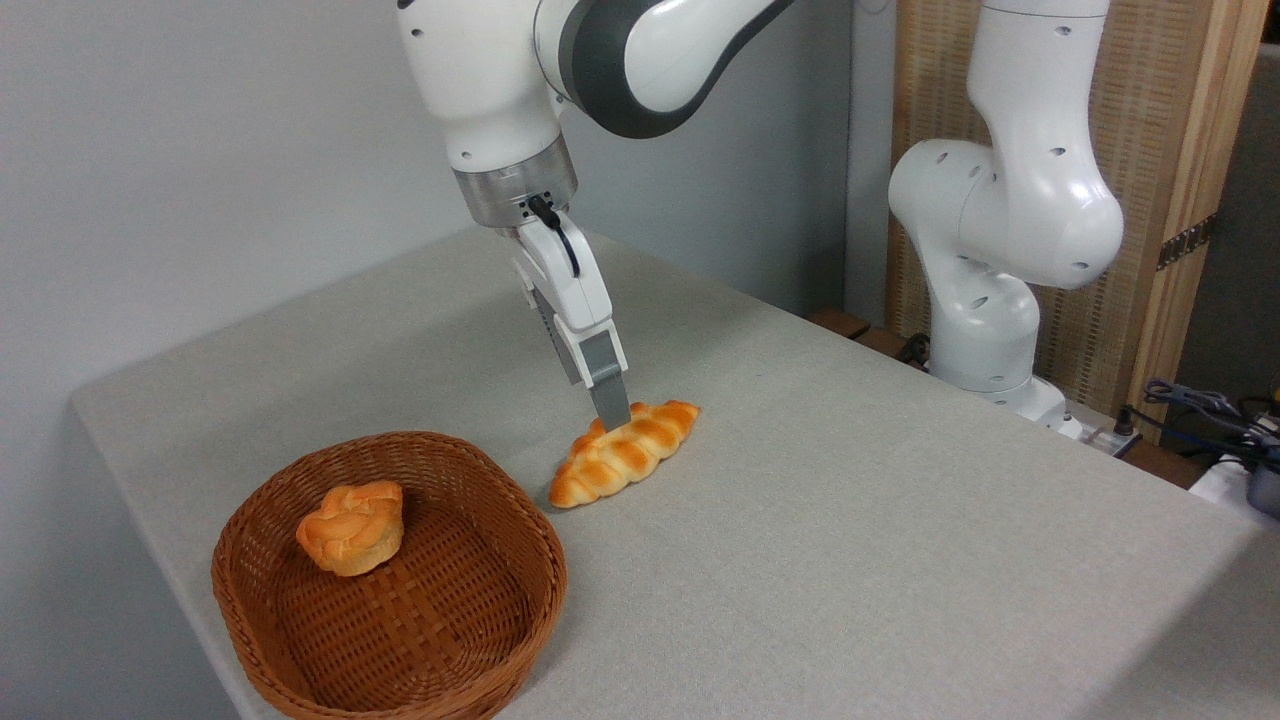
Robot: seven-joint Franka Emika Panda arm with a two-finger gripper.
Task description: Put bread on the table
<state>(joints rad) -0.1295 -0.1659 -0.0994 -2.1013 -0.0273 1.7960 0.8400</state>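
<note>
**Loaf down on the cloth, fingers at its far side**

Grey wall and a slatted wooden panel close off the back of the scene, and in front of them a large flat table covered in light grey-beige woven cloth (pixel 850 520) fills most of the view. On its near left corner sits a brown wicker basket with a rounded rim (pixel 520 610), holding only a small round muffin-shaped bun (pixel 350 527) against its far-left wall.

Just right of the basket and a little farther back, the long braided golden-orange loaf of bread (pixel 622 455) lies flat on the bare cloth, clear of the rim. One tapered end points toward the basket, the other runs back and to the right. That resting place looks like the point of the task: the bread is out of the basket and borne by the table.

Over it, the white arm's two-finger gripper (pixel 610 415) tilts down from the upper left, its grey fingertip (pixel 606 392) meeting the loaf's far edge about midway along. Only one finger shows clearly from this angle, so I cannot tell whether the jaws are clamped on the bread or spread apart. Since the loaf sits level with its whole underside on the cloth, the placing seems done or very nearly so, with the arm's lift away, and a let-go first if it still has hold, likely remaining.
</note>
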